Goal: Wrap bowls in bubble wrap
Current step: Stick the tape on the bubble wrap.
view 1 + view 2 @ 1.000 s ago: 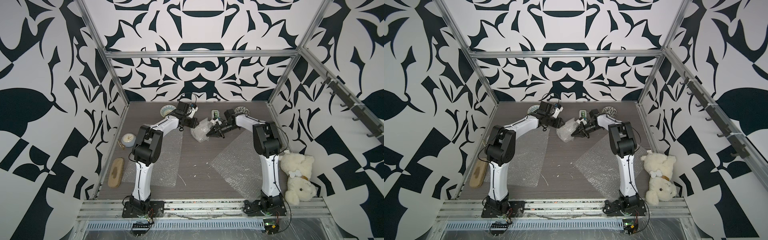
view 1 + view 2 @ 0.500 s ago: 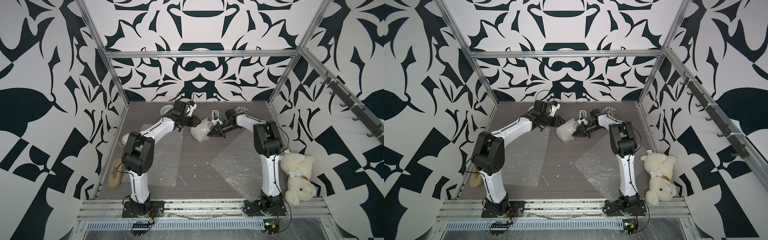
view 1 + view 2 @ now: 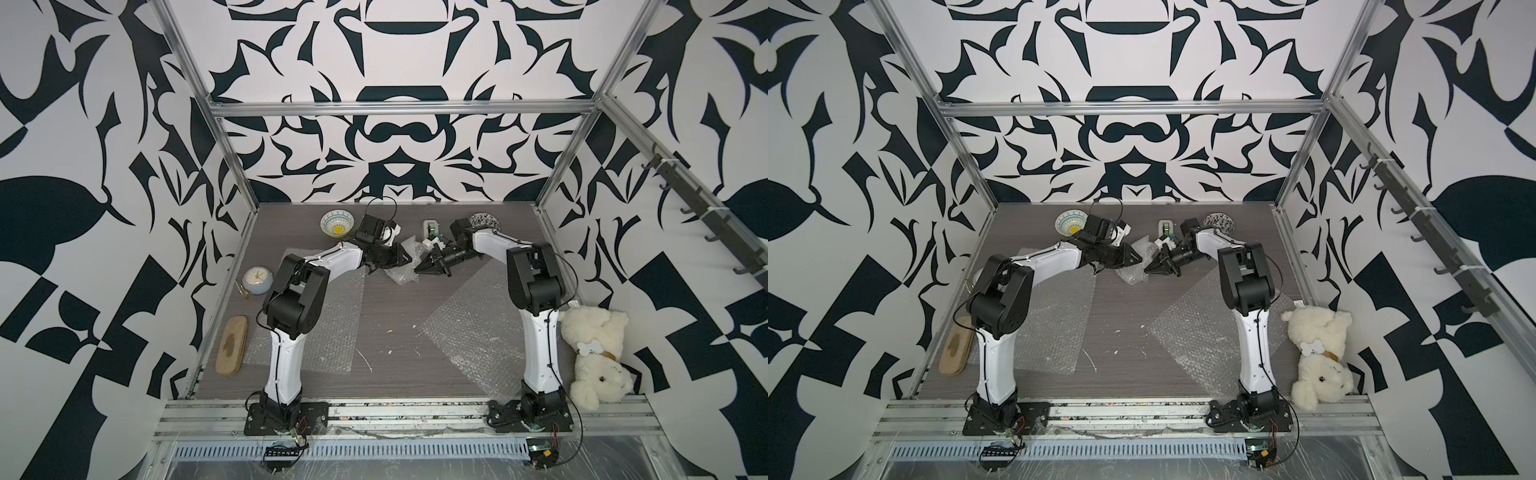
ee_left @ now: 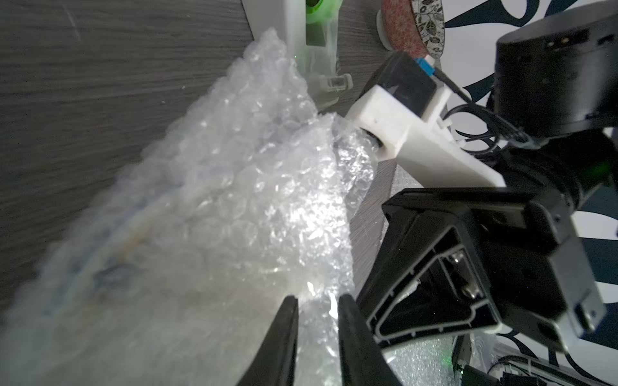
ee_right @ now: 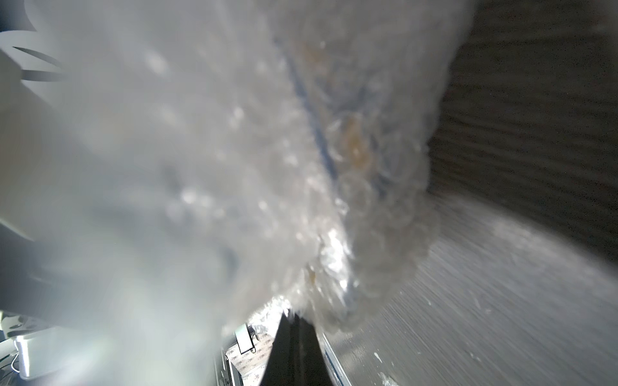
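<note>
A crumpled bundle of bubble wrap (image 3: 401, 274) lies mid-table at the back, and a blue-and-yellow bowl (image 5: 351, 143) shows dimly through it. My left gripper (image 3: 406, 261) reaches the bundle from the left. Its jaws (image 4: 317, 299) stand a narrow gap apart, open, astride a fold of the film. From the right, my right gripper (image 3: 417, 269) is shut on the bundle's edge (image 5: 294, 314). A white bowl with a yellow centre (image 3: 337, 223) sits at the back left. The black-and-white floral bowl (image 3: 484, 219) sits at the back right. Two flat sheets (image 3: 332, 328) (image 3: 473, 328) lie nearer the front.
A white tape dispenser (image 3: 431, 230) stands just behind the bundle, close to both wrists. A small round clock (image 3: 257, 280) and an oval wooden piece (image 3: 231, 345) lie along the left wall. A cream teddy bear (image 3: 596, 357) lies against the right wall.
My left arm has swung right, from beside the yellow-centred bowl to the bundle, and its jaws have narrowed. The right gripper has stayed put, shut on the wrap.
</note>
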Robot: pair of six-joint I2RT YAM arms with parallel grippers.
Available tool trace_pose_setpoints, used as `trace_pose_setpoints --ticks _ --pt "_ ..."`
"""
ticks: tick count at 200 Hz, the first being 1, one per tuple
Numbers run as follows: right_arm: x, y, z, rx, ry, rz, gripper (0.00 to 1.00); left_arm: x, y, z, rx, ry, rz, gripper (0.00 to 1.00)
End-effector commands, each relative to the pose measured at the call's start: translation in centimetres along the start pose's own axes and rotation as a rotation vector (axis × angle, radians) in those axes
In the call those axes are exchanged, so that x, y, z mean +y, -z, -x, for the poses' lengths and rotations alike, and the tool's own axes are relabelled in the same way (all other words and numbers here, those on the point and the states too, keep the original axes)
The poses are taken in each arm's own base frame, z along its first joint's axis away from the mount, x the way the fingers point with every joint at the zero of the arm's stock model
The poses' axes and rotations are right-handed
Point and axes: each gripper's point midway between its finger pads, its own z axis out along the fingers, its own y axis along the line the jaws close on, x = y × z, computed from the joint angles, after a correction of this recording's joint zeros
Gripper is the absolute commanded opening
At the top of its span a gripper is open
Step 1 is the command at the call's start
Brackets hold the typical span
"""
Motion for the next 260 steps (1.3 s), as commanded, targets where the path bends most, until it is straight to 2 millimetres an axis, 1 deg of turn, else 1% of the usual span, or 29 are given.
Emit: trace_pose_setpoints --ticks 1,26,51,70,88,102,117,135,165,181,194,223,250,260 --pt "1.1 0.6 -0.4 -0.008 0.036 0.001 0.0 -0.7 -0.3 1.1 -0.019 0.008 -0.021 0.25" --pt "1.1 0.6 -0.4 -0.009 0.036 0.0 0.0 0.2 -1.2 0.4 0.001 0.032 -0.01 0.25" --pt "1.1 0.6 -0.3 -0.011 0.038 -0.005 0.0 1.1 -1.4 0.0 0.011 0.046 0.026 0.24" --pt "0.8 0.6 -0.2 -0.012 0.032 -0.015 0.0 1.5 -1.4 -0.1 0.022 0.057 0.051 0.2" --pt "0.5 0.5 -0.2 -0.013 0.031 -0.026 0.0 0.9 -0.8 0.6 0.006 0.047 0.06 0.14" --pt "0.4 0.5 -0.2 -0.014 0.03 -0.029 0.0 0.4 -0.3 1.1 -0.007 0.036 0.077 0.12" --pt "0.3 0.5 -0.2 -0.015 0.027 -0.037 0.0 0.3 -0.1 1.5 -0.006 0.038 0.099 0.12" --pt "0.2 0.5 -0.3 -0.015 0.028 -0.042 0.0 0.3 -0.3 1.3 0.016 0.044 0.105 0.12" --pt "0.0 0.5 -0.3 -0.016 0.027 -0.045 0.0 -0.4 -0.8 0.8 0.025 0.035 0.091 0.11" --pt "0.0 0.5 -0.2 -0.017 0.03 -0.045 0.0 0.0 -1.1 0.4 0.035 0.05 0.098 0.11" --pt "0.1 0.5 -0.2 -0.018 0.03 -0.046 0.0 0.8 -1.5 -0.3 0.046 0.071 0.107 0.11" --pt "0.0 0.5 -0.1 -0.019 0.03 -0.047 0.0 2.6 -2.9 -1.8 0.086 0.107 0.121 0.11" --pt "-0.2 0.5 -0.1 -0.02 0.026 -0.047 0.0 3.9 -3.9 -2.8 0.11 0.127 0.137 0.11" --pt "-0.2 0.5 -0.2 -0.021 0.025 -0.046 0.05 4.3 -4.0 -3.1 0.115 0.133 0.14 0.11"
